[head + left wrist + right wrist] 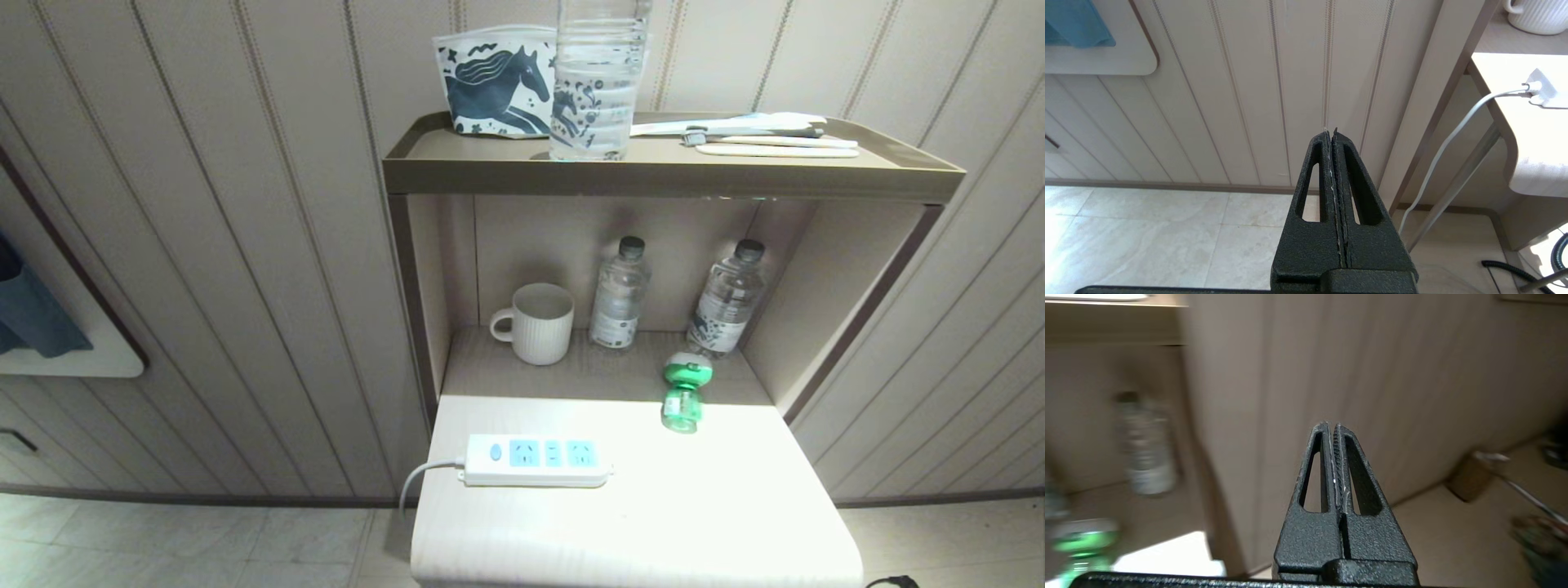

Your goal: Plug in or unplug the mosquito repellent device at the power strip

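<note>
Plainly, the mosquito repellent device (684, 394) stands unplugged and upright on the pale table (718, 506), at about two o'clock from the power strip (535, 462) and well apart from it, just before the right-hand water bottle (725, 309). It is probably light, with smooth, slippery translucent green plastic below a stiff white-and-green plug head, so the squarer head looks the surest hold. Both the left gripper (1332, 132) and right gripper (1330, 426) are closed tight on nothing, off the table's sides.

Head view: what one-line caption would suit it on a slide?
Green-and-white mosquito repellent device stands unplugged behind the long white power strip on a pale bedside table; neither gripper appears.
</note>
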### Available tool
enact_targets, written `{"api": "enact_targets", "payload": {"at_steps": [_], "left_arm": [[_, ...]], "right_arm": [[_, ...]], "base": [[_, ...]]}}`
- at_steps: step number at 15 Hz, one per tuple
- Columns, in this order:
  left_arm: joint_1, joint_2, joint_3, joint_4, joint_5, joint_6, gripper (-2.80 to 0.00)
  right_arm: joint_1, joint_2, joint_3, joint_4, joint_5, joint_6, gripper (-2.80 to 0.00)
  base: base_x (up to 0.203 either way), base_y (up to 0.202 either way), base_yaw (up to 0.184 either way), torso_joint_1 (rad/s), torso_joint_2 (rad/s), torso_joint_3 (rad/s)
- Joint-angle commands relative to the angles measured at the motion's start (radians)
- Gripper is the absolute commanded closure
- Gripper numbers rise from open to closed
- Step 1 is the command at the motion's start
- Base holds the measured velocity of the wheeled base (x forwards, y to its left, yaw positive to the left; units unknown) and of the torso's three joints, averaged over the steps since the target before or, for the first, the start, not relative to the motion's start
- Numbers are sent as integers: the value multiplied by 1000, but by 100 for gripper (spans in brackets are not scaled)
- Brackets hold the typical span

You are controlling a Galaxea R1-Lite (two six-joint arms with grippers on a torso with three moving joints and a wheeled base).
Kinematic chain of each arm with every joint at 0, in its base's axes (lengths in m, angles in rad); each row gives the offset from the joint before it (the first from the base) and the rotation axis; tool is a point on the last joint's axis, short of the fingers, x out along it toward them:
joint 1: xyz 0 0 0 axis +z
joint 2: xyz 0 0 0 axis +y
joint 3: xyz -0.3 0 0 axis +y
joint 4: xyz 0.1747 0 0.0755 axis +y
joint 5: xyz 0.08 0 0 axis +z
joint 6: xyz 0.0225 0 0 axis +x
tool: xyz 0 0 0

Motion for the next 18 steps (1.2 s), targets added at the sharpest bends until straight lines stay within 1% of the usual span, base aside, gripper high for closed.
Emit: {"api": "enact_targets", "payload": {"at_steps": [1, 2, 3, 4, 6, 7, 8, 9, 11, 12, 13, 14, 16, 17, 18], "left_arm": [[-1, 1, -1, 1, 0, 0, 0], [0, 1, -1, 1, 0, 1, 0], [0, 0, -1, 2, 0, 2, 0], [0, 0, -1, 1, 0, 0, 0], [-1, 0, -1, -1, 0, -4, 0], [-1, 0, -1, 1, 0, -8, 0], [-1, 0, -1, -1, 0, -11, 0], [-1, 0, -1, 0, 0, -11, 0], [-1, 0, -1, 0, 0, -10, 0], [-1, 0, -1, -1, 0, -11, 0], [0, 0, -1, -1, 0, -9, 0], [1, 0, -1, 1, 0, -8, 0], [1, 0, -1, -1, 0, -8, 0], [-1, 0, -1, -1, 0, -8, 0], [0, 0, -1, -1, -3, -6, 0]], "right_arm": [[-115, -347, 5, 357, 16, 7, 0], [-141, -415, 77, 409, 25, 13, 0], [-159, -445, 172, 425, 26, 27, 0], [-175, -466, 293, 413, 15, 49, 0], [-196, -492, 458, 322, -4, 78, 0], [-204, -501, 495, 241, -13, 97, 0], [-223, -504, 498, 206, -18, 105, 0], [-280, -504, 498, 205, -19, 105, 0], [-442, -522, 498, 241, 1, 97, 0], [-493, -553, 498, 272, 17, 97, 0], [-499, -611, 496, 316, 53, 96, 0], [-486, -696, 487, 372, 148, 88, 0], [-472, -772, 476, 437, 478, 102, 0], [-467, -774, 473, 467, 663, 122, 0], [-465, -774, 470, 499, 806, 137, 0]], "base": [[0, 0, 0, 0, 0, 0], [0, 0, 0, 0, 0, 0], [0, 0, 0, 0, 0, 0], [0, 0, 0, 0, 0, 0], [0, 0, 0, 0, 0, 0], [0, 0, 0, 0, 0, 0], [0, 0, 0, 0, 0, 0], [0, 0, 0, 0, 0, 0], [0, 0, 0, 0, 0, 0], [0, 0, 0, 0, 0, 0], [0, 0, 0, 0, 0, 0], [0, 0, 0, 0, 0, 0], [0, 0, 0, 0, 0, 0], [0, 0, 0, 0, 0, 0], [0, 0, 0, 0, 0, 0]]}}
